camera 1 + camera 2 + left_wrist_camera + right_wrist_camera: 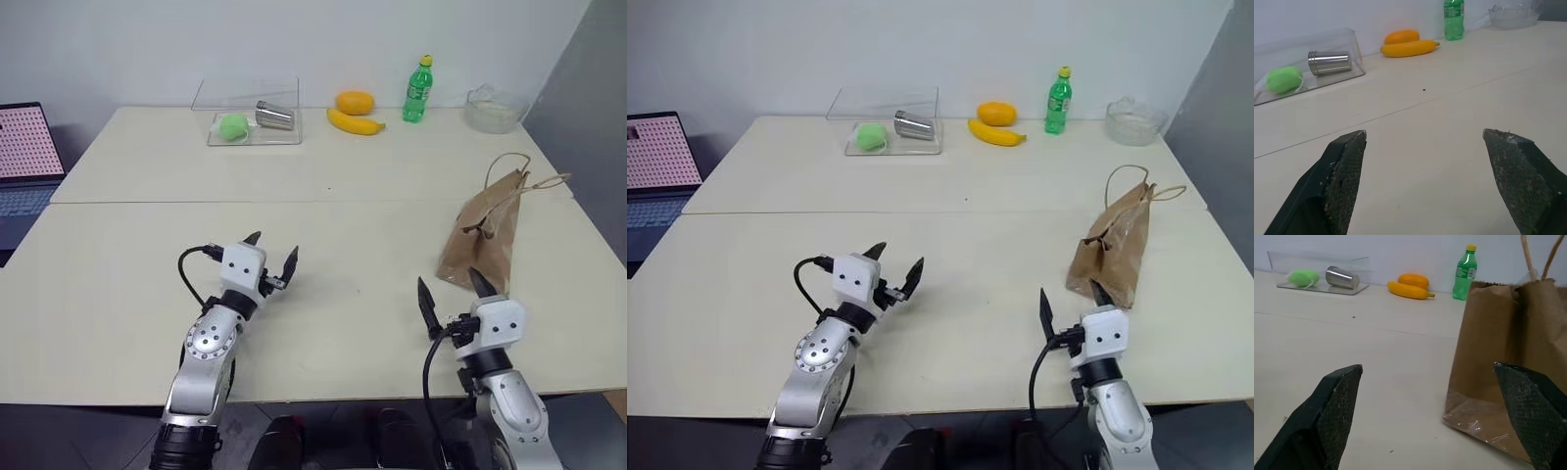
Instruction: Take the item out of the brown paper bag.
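Both grippers hang wide and empty: the right gripper [453,292] just short of the brown paper bag [482,238] standing near the table's right edge, the left gripper [271,254] well apart. The item is hidden inside, I'd guess. Better steady the bag before reaching in. No writing is legible anywhere.

On the pale table [323,284]: one brown paper bag [482,238], one green soda bottle [417,90], one banana [355,122], one orange fruit [355,102], one clear tray [253,125] containing one green ball [233,126] and one steel cup [275,116], one clear bowl [496,110], and one laptop [24,171] alongside.
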Action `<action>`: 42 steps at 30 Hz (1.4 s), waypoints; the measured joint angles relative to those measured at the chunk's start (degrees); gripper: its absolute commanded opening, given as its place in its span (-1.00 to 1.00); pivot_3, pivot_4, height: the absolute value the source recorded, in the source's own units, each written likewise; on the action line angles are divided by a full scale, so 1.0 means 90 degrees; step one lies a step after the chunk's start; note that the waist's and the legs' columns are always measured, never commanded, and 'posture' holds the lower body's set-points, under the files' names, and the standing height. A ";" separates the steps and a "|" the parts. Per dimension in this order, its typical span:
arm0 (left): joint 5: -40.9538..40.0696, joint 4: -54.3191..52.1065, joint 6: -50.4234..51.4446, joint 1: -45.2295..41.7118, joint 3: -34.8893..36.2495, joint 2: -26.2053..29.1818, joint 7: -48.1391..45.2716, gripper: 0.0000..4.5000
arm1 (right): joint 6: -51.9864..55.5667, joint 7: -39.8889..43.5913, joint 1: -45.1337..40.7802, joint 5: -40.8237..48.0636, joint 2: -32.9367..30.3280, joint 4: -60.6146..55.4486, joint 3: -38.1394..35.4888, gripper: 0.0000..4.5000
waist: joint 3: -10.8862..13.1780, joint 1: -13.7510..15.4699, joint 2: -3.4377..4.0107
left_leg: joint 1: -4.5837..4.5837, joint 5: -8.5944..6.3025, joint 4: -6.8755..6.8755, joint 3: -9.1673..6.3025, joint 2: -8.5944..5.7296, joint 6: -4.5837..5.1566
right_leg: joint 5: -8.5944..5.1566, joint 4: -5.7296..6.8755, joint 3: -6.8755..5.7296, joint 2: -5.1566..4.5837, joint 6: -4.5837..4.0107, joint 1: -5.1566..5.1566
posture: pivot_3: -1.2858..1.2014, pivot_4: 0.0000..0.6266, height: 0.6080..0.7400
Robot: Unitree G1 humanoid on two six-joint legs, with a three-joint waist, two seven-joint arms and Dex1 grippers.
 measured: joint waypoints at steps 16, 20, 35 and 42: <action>-0.0004 0.0000 -0.0104 0.0070 -0.0024 -0.0020 -0.0027 0.78 | -0.0002 0.0072 0.0041 -0.0043 -0.0142 0.0006 0.0030 1.00 | 0.0000 0.0003 0.0000 | 0.0000 0.0000 0.0000 0.0000 -0.0001 0.0000 | 0.0000 0.0000 0.0000 0.0000 0.0000 0.0000 | 0.03 -0.52 1.00; -0.0013 -0.0001 -0.0058 -0.0009 -0.0029 -0.0018 -0.0080 0.78 | -0.0002 0.0071 0.0169 -0.0109 -0.0163 -0.0030 0.0059 1.00 | 0.0000 0.0002 0.0000 | 0.0000 0.0000 0.0000 0.0001 -0.0001 0.0000 | 0.0000 0.0000 0.0000 0.0000 0.0000 0.0000 | 0.03 -0.52 1.00; -0.0133 -0.0171 0.0024 -0.0108 -0.0025 0.0021 -0.0197 0.78 | 0.0126 0.0110 0.0167 -0.0264 -0.0214 -0.0536 0.0284 1.00 | 0.0000 0.0005 0.0000 | -0.0001 0.0000 0.0000 -0.0001 -0.0001 0.0000 | 0.0000 0.0000 -0.0001 0.0000 0.0000 0.0000 | 0.03 -0.52 1.00; -0.1152 -0.0250 0.0142 -0.0771 -0.0054 0.0312 -0.1400 0.78 | 0.1217 -0.0042 -0.0367 -0.0163 -0.0301 -0.1847 -0.0280 1.00 | 0.0000 0.0003 0.0000 | -0.0001 0.0000 0.0000 -0.0001 -0.0001 -0.0001 | 0.0000 0.0002 -0.0002 0.0000 0.0000 0.0000 | 0.03 -0.52 1.00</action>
